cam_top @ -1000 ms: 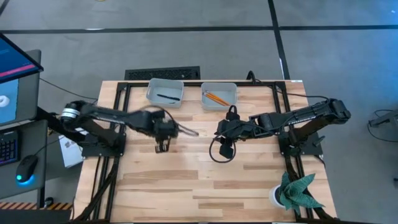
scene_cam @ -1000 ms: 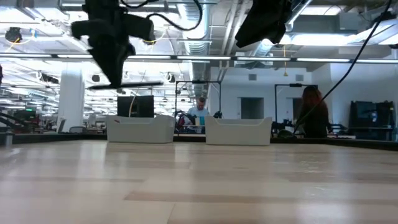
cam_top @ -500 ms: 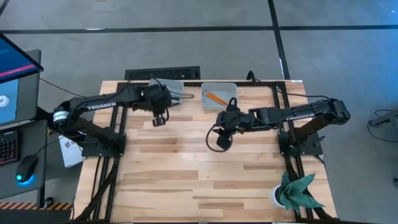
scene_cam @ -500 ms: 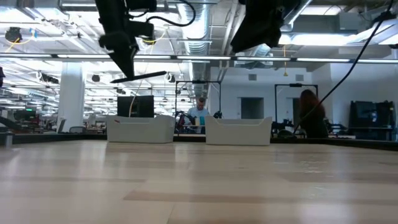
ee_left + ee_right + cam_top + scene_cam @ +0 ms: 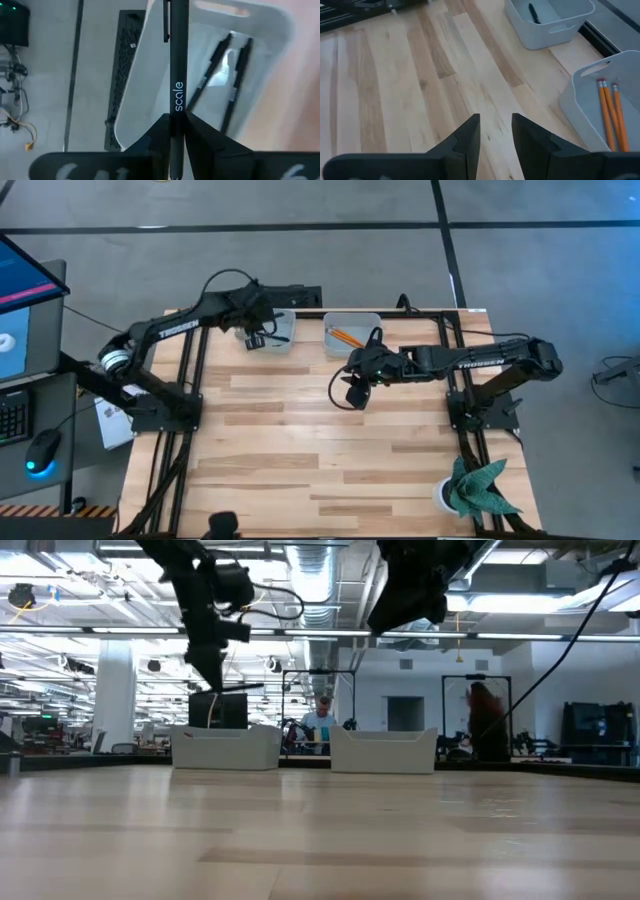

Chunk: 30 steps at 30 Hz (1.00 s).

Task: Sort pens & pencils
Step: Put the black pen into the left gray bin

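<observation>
My left gripper (image 5: pixel 258 338) hangs over the left grey bin (image 5: pixel 281 330) at the table's far edge, shut on a black pen (image 5: pixel 178 60). Two more black pens (image 5: pixel 215 65) lie on that bin's floor. The right grey bin (image 5: pixel 372 323) holds three orange pencils (image 5: pixel 610 110) lying flat. My right gripper (image 5: pixel 356 395) hovers open over bare wood just near of the right bin, with nothing between its fingers (image 5: pixel 470 135). My left gripper pinches the pen's barrel (image 5: pixel 177 112) between its two fingers, just below the printed word. The fingers slant down from the near left and lie across the pen. The pen is lifted clear above the bin and lies roughly level (image 5: pixel 240 688), its clip end pointing away from the gripper.
A potted plant (image 5: pixel 475 488) stands at the near right corner. Black frame rails (image 5: pixel 190 380) run along the table's left and right sides. Bare wood spans the middle and near part of the table (image 5: pixel 300 460). People show in the room beyond the table (image 5: pixel 485 725).
My left gripper has swung from the middle of the table toward the far edge and now hangs over the left bin, turning as it went, with the pen still shut in it and clear of the table. My right gripper has drifted a little toward the far edge.
</observation>
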Each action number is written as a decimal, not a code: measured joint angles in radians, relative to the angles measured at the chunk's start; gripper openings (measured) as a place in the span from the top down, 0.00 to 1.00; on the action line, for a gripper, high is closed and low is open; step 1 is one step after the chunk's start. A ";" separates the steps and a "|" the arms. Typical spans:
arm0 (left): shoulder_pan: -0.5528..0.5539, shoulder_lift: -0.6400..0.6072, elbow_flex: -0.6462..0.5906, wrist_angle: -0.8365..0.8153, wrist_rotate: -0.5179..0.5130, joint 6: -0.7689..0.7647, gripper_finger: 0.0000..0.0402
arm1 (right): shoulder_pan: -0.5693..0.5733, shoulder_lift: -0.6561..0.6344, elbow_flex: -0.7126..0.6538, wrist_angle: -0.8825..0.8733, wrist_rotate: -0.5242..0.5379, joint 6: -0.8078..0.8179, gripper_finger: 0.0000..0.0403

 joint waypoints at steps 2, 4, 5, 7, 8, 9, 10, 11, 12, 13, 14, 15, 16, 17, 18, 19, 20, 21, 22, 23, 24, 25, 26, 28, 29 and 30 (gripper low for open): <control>0.024 0.038 0.001 0.030 0.009 0.034 0.91 | -0.006 0.000 0.000 0.000 0.000 0.000 0.67; 0.040 0.076 0.001 0.056 0.015 0.053 0.91 | -0.011 0.000 0.000 0.000 0.000 0.000 0.67; 0.048 0.093 0.001 0.067 0.022 0.061 0.91 | -0.012 0.000 0.000 0.000 0.000 0.000 0.67; 0.059 0.129 0.001 0.074 0.029 0.068 0.91 | -0.013 0.000 0.000 0.000 0.000 0.000 0.67; 0.064 0.148 0.001 0.076 0.036 0.068 0.91 | -0.013 0.000 0.000 0.000 0.000 0.000 0.67; 0.068 0.166 0.000 0.076 0.048 0.068 0.91 | -0.013 0.000 0.000 0.000 0.000 0.000 0.67; 0.072 0.182 0.000 0.079 0.062 0.069 0.91 | -0.013 0.000 0.000 0.000 0.000 0.000 0.67; 0.075 0.197 0.000 0.086 0.074 0.069 0.91 | -0.013 0.000 0.000 0.000 0.000 0.000 0.67; 0.078 0.211 0.000 0.090 0.083 0.068 0.91 | -0.013 0.000 0.000 0.000 0.000 0.000 0.67; 0.079 0.224 0.000 0.089 0.085 0.067 0.91 | -0.012 0.000 0.000 0.000 0.000 0.000 0.67; 0.079 0.238 0.000 0.091 0.085 0.062 0.91 | -0.013 0.000 0.000 0.000 0.000 0.000 0.67; 0.079 0.250 0.000 0.093 0.085 0.059 0.91 | -0.013 0.000 0.000 0.000 0.000 0.000 0.67; 0.079 0.261 0.000 0.092 0.085 0.056 0.91 | -0.013 0.000 0.000 0.000 0.000 0.000 0.67; 0.080 0.271 0.000 0.091 0.086 0.055 0.91 | -0.013 0.000 0.000 0.000 0.000 0.000 0.67; 0.080 0.279 0.000 0.093 0.093 0.052 0.91 | -0.013 0.000 0.000 0.000 0.000 0.000 0.67; 0.080 0.286 0.000 0.091 0.109 0.051 0.91 | -0.013 0.000 0.000 0.000 0.000 0.001 0.67; 0.080 0.294 0.000 0.089 0.129 0.051 0.91 | -0.013 0.000 0.000 0.000 0.000 0.001 0.67; 0.080 0.298 0.000 0.089 0.138 0.051 0.91 | -0.013 0.000 0.000 0.000 0.000 0.001 0.67; 0.080 0.298 0.000 0.089 0.146 0.052 0.91 | -0.013 0.000 0.000 0.000 0.000 0.001 0.67; 0.080 0.298 0.000 0.090 0.152 0.051 0.91 | -0.013 0.000 0.000 0.000 0.000 0.001 0.67; 0.080 0.297 0.000 0.096 0.155 0.050 0.91 | -0.013 0.000 0.000 0.000 0.000 0.001 0.67; 0.080 0.297 0.000 0.100 0.157 0.044 0.91 | -0.013 0.000 0.000 0.000 0.000 0.001 0.67; 0.080 0.297 0.000 0.104 0.158 0.039 0.91 | -0.013 0.000 0.000 0.000 0.000 0.001 0.67; 0.080 0.297 0.000 0.112 0.158 0.029 0.91 | -0.013 0.000 0.000 0.000 0.000 0.001 0.67; 0.080 0.297 0.000 0.113 0.158 0.028 0.91 | -0.013 0.000 0.000 0.000 0.000 0.001 0.67; 0.080 0.297 0.000 0.114 0.158 0.026 0.91 | -0.013 0.000 0.000 0.000 0.000 0.001 0.67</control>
